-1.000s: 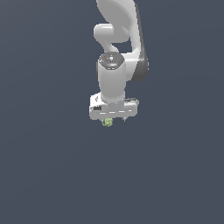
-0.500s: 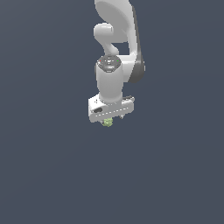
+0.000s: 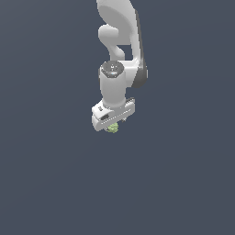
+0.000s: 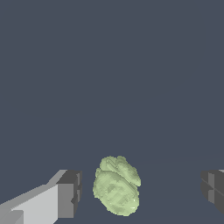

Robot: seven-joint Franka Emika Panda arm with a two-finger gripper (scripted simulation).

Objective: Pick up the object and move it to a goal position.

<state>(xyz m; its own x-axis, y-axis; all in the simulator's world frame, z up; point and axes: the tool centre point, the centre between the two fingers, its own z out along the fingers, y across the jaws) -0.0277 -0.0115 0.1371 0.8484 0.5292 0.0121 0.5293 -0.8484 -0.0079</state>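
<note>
We see the white Panda arm (image 3: 120, 41) reaching down from twelve o'clock in the exterior view, its round grey-capped wrist above the white gripper (image 3: 111, 127), which hangs near the middle of the picture. The ground beneath is a flat, dark slate-blue surface (image 3: 55, 183) with no edge or marking on it.

The small, light yellow-green, lumpy roundish object (image 3: 112, 128) peeps out at six o'clock of the gripper body in the exterior view, tucked right under the white bar that carries the fingers. In the wrist view the same object (image 4: 116, 186) lies between the two dark grey finger pads (image 4: 70, 193). One pad stands just beside it with a narrow strip of the blue surface showing between them; the other pad is well apart from it, at the far edge of the picture.

So the jaws stand wide, spread well past the width of the object, and neither pad touches it. Whether the object rests on the surface or is a little off it we cannot tell for certain, since no shadow shows under it.
</note>
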